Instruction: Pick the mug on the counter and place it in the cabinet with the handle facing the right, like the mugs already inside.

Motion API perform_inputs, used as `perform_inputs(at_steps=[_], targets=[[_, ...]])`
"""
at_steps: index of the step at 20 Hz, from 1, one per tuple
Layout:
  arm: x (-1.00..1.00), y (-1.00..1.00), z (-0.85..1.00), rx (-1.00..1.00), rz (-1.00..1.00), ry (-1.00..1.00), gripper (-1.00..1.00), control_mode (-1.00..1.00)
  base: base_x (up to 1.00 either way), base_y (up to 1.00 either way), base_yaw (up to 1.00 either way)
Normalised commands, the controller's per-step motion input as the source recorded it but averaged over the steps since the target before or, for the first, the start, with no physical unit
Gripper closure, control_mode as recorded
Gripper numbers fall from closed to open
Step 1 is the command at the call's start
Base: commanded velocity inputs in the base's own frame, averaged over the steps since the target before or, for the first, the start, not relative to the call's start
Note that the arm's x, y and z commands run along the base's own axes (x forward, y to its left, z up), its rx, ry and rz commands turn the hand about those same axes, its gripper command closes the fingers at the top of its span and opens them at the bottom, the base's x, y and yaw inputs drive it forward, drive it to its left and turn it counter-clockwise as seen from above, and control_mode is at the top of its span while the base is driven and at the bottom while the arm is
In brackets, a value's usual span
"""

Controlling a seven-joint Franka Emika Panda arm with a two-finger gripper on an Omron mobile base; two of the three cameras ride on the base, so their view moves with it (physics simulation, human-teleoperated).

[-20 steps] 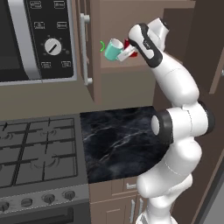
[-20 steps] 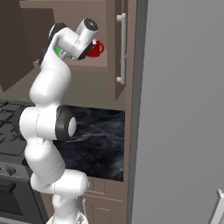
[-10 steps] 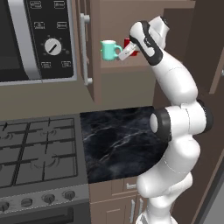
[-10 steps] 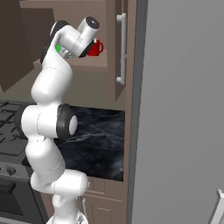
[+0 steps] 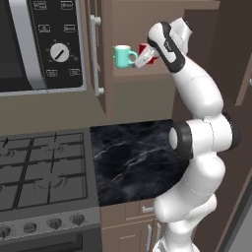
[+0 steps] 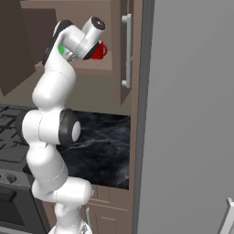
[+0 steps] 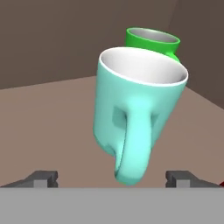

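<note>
Teal mug (image 5: pixel 125 56) now released on cabinet (image 5: pixel 147 83) shelf, gripper (image 7: pixel 116 178) jaws sprung apart, handle (image 7: pixel 133 148) between fingertips

The mug (image 5: pixel 124 55) stands on the cabinet (image 5: pixel 162 81) shelf, its handle (image 7: pixel 133 148) turned toward the hand (image 5: pixel 143 59) just to its right. Another mug (image 7: pixel 153 40) stands behind it, a third (image 6: pixel 99 51) beside the hand. The counter (image 5: pixel 133 157) lies below, with the stovetop (image 5: pixel 42 167) to its left and the microwave (image 5: pixel 42 44) left of the cabinet.

Shelf: brown cabinet (image 5: pixel 147 74) board, open front.
Teal mug (image 5: pixel 124 56): upright on shelf, handle (image 5: pixel 134 58) twd right.
Red mug (image 6: pixel 99 50): on shelf, just beside.
Green mug (image 7: pixel 154 41): behind teal, prob. on shelf.
</note>
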Motion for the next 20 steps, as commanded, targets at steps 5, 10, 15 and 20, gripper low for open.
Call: perform_inputs(at_steps=[5, 10, 15, 20], targets=[[-0.29, 0.04, 0.0, 0.0, 0.04, -0.07, -1.0, -1.0, 0.0, 0.0, 0.0], [-0.4, 0.07, 0.0, 0.02, 0.02, -0.07, -1.0, -1.0, 0.0, 0.0, 0.0], [-0.44, 0.07, 0.0, 0.05, 0.0, -0.06, -1.0, -1.0, 0.0, 0.0, 0.0], [-0.5, 0.07, 0.0, 0.06, 0.0, -0.08, -1.0, -1.0, 0.0, 0.0, 0.0]])
